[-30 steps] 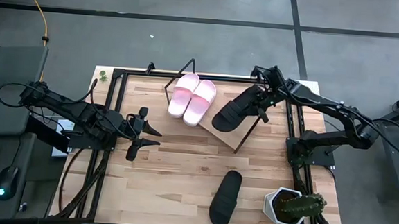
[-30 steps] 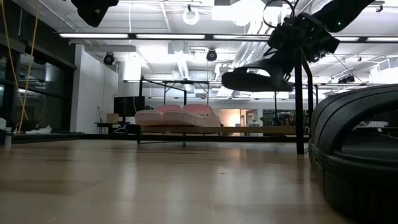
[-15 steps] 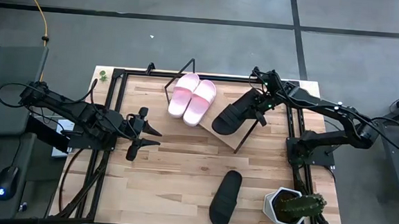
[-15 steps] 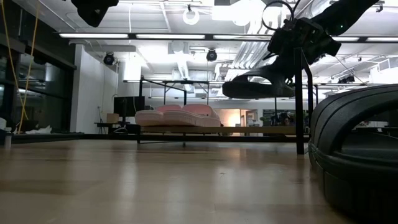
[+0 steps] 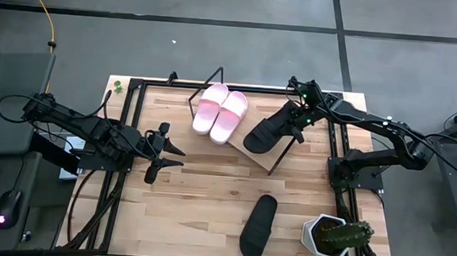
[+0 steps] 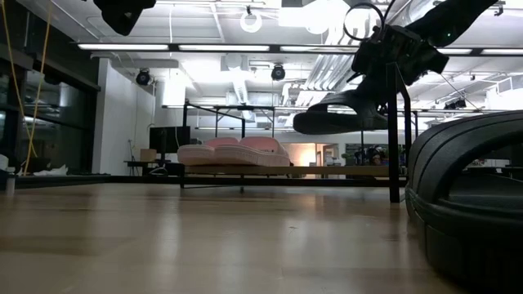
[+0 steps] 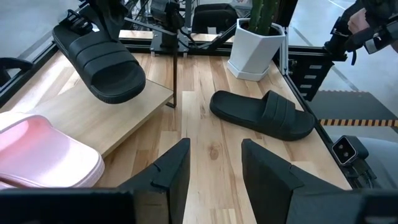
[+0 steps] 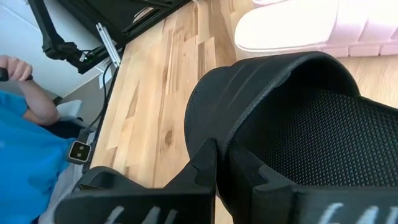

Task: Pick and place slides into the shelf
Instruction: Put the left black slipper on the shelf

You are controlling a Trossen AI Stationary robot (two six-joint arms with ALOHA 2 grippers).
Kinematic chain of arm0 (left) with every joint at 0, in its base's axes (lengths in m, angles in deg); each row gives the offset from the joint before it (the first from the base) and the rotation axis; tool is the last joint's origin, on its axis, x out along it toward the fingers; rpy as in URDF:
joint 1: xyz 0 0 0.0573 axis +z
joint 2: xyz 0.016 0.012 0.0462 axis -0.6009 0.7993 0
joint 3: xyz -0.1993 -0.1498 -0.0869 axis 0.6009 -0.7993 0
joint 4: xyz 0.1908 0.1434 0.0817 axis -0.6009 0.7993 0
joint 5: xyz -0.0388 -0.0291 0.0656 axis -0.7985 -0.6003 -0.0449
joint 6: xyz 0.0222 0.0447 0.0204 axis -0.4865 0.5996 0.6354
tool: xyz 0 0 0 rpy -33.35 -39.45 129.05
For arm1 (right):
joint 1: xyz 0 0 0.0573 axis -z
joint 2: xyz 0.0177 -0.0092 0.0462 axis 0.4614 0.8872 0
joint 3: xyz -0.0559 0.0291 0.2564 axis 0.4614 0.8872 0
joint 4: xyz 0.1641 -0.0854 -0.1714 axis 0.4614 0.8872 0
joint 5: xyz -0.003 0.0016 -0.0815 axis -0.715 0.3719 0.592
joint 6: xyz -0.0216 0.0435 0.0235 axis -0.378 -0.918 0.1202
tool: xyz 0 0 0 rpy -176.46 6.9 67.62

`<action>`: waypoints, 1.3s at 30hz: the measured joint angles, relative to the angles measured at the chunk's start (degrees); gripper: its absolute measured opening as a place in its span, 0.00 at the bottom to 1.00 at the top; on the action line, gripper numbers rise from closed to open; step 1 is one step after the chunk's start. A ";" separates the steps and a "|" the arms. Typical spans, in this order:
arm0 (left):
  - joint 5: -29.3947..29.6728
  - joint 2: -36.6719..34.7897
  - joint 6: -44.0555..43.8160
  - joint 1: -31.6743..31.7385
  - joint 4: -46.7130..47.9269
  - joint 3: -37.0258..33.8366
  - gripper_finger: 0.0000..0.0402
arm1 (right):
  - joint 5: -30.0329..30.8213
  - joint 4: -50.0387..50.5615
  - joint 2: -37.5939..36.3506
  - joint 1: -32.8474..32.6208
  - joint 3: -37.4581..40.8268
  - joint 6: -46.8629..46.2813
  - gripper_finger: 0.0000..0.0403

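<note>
You are looking into a robotics lab or workshop. Exposed ducts [image 6: 245,77] and strip lights [image 6: 176,46] are running across its open ceiling, black metal frames [image 6: 229,110] are standing behind, and grey concrete floor [image 5: 218,44] is surrounding the wooden table [image 5: 200,198].

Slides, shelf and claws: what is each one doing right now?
Two pale pink slide sandals: lying side by side on the shelf.
Black slide sandal in the air: held above the shelf, not set down.
Black slide sandal on the table: lying flat, untouched.
Tilted light-wood shelf: holds two sandals.
Right claw: shut on the raised sandal.
Left claw: open, empty.
</note>
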 joint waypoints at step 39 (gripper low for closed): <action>0.02 -0.01 0.24 0.00 0.02 0.00 0.32 | -2.86 7.59 0.02 -0.29 0.00 -6.39 0.00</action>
